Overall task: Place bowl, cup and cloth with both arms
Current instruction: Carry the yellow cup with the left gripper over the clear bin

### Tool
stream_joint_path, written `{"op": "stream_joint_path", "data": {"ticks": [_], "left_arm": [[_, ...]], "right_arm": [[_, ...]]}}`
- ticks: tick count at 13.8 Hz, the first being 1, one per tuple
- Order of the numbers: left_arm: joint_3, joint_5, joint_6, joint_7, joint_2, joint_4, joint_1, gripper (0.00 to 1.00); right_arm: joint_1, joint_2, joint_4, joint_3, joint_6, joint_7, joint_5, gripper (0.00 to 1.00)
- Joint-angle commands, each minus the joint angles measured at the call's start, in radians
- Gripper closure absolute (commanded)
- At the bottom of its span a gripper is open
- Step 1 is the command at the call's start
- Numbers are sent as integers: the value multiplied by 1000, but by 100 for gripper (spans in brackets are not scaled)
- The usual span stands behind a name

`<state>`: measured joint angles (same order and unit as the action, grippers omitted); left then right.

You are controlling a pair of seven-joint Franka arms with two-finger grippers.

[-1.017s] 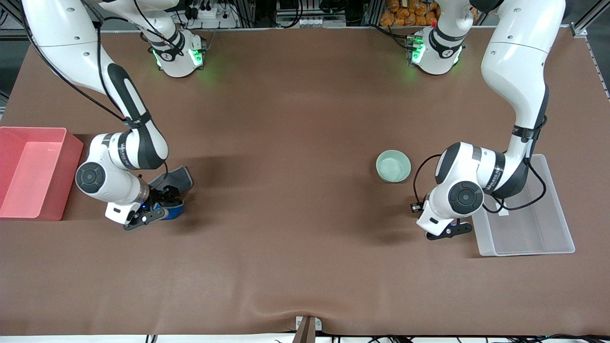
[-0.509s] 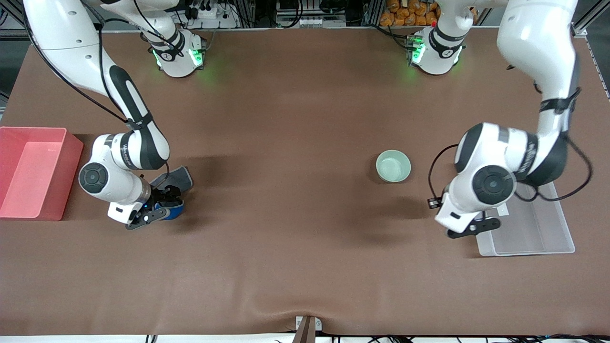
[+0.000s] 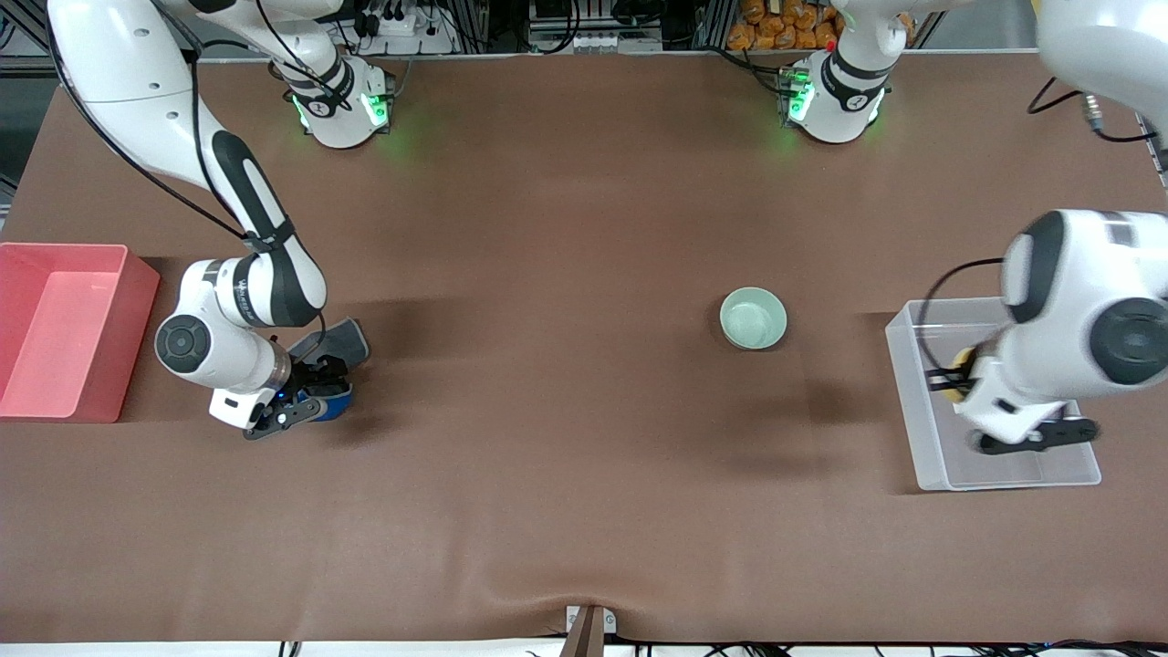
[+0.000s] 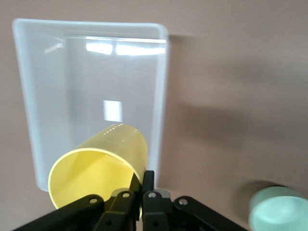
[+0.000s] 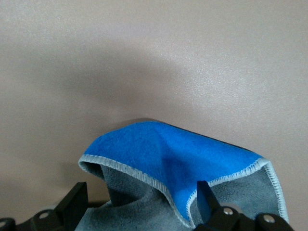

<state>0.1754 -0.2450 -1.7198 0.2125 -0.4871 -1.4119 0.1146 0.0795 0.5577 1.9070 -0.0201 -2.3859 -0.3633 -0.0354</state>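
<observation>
Clear bin (image 3: 922, 429) (beside bowl (image 3: 753, 318)) lies under held cup (image 4: 98, 168).

The left gripper (image 4: 139, 195) is hanging in the air from a raised arm, its wrist bent downward, fingers (image 4: 148, 185) pinching the rim of the cup (image 4: 98, 169) with one inside and one outside. The right gripper (image 3: 315, 383) is sitting low at the tabletop, wrist angled down, fingers open over a lifted fold of the cloth (image 5: 183, 168).
</observation>
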Motion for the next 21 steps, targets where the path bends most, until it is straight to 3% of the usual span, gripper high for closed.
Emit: {"op": "stream_joint_path", "data": {"ticks": [1,4,9,14,16,18,19,20,21], "left_arm": [[7,-25,-59,-129,-43,22,83,100],[3,-43,-200,-194,-126,30,132,100],[-4,-94,-264,-214,-226,25,143,100],[-4,-114,-293,-208,-264,19,148,100],[-4,-116,-320,-209,-284,18,149,100],[-5,-116,-322,-214,-292,19,152,100],[-5,-116,-322,-219,-294,19,158,100],[-4,-116,-322,-223,-295,19,158,88],[-5,-116,-333,-225,-300,19,160,68]], "right_arm": [[-1,7,3,2,-10,4,-1,0],[-3,7,3,2,-10,4,-1,0],[-6,8,3,2,-9,4,-3,0],[-6,8,3,3,-12,6,-3,0],[-6,8,3,2,-18,6,-4,49],[-4,8,3,2,-24,4,-4,89],[-1,8,1,2,-24,4,-4,100],[-1,7,3,2,-24,4,-4,100],[-1,7,3,2,-24,4,-4,100]]}}
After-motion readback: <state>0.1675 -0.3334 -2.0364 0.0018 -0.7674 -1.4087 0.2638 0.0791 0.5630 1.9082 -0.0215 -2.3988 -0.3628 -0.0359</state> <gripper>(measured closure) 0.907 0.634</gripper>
